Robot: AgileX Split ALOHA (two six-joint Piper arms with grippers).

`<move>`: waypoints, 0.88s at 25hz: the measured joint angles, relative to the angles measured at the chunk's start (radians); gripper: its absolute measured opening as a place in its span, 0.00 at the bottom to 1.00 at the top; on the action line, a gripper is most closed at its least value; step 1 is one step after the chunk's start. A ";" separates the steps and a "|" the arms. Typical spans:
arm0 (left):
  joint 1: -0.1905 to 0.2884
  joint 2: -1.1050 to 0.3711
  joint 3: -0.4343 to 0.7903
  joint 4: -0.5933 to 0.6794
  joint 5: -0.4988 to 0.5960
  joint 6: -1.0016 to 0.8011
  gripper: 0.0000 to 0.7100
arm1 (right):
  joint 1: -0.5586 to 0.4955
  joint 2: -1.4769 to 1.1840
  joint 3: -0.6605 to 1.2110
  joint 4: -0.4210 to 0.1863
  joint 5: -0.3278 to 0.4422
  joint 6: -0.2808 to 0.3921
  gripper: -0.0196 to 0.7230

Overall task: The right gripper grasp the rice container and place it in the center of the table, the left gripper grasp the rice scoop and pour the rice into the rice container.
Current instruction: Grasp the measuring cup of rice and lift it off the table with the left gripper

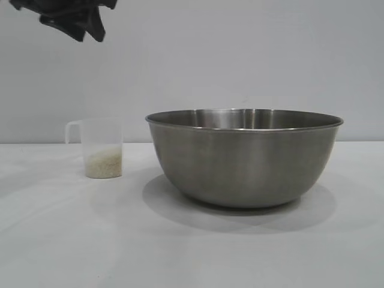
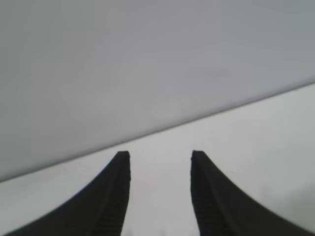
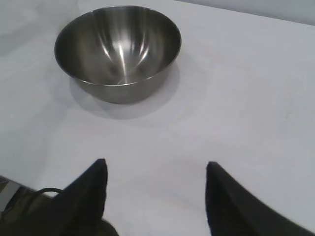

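Left wrist view gives us the left gripper first: its two dark fingers stand apart with a moderate gap, and only bare white table shows between them. Nothing is held there. Past the fingertips we see just the tabletop running to a grey wall.

From the right wrist camera we see the right gripper with its jaws spread wider, again with nothing in them, only table surface in the gap. The rice container sits well apart from those fingertips, upright on the table, its brushed metal inside looking bare of grains as far as we can see.

Taking the rice container as our landmark in the exterior view, it stands upright on the table, a little right of the middle of that view. The rice scoop stands upright near the container's left side, not touching it, with its loop handle turned away from the container. A low layer of rice lies in the bottom of the scoop. High above the scoop and well left of the container, at the upper corner of that view, we see a dark part of the left arm; it touches neither the scoop nor the container.
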 joint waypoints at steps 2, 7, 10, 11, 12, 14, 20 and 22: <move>0.000 -0.017 0.108 -0.007 -0.102 0.000 0.36 | 0.000 0.000 0.000 0.000 0.000 0.000 0.53; 0.000 -0.024 0.287 -0.009 -0.281 -0.015 0.36 | 0.000 0.000 0.000 0.000 0.000 0.000 0.53; 0.000 -0.029 0.374 -0.009 -0.374 -0.017 0.36 | 0.000 0.000 0.000 0.000 0.000 0.000 0.53; 0.000 -0.029 0.392 -0.009 -0.402 -0.017 0.36 | 0.000 0.000 0.000 0.000 0.000 0.000 0.53; 0.000 -0.029 0.411 -0.009 -0.421 -0.017 0.36 | 0.000 0.000 0.000 0.000 0.000 0.000 0.53; 0.000 -0.029 0.438 -0.005 -0.441 -0.023 0.36 | 0.000 0.000 0.000 0.000 0.000 0.000 0.53; 0.000 0.025 0.507 0.082 -0.557 -0.093 0.36 | 0.000 0.000 0.000 0.000 0.000 0.000 0.53; 0.000 0.052 0.514 0.120 -0.615 -0.103 0.36 | 0.000 0.000 0.000 0.000 0.000 0.000 0.53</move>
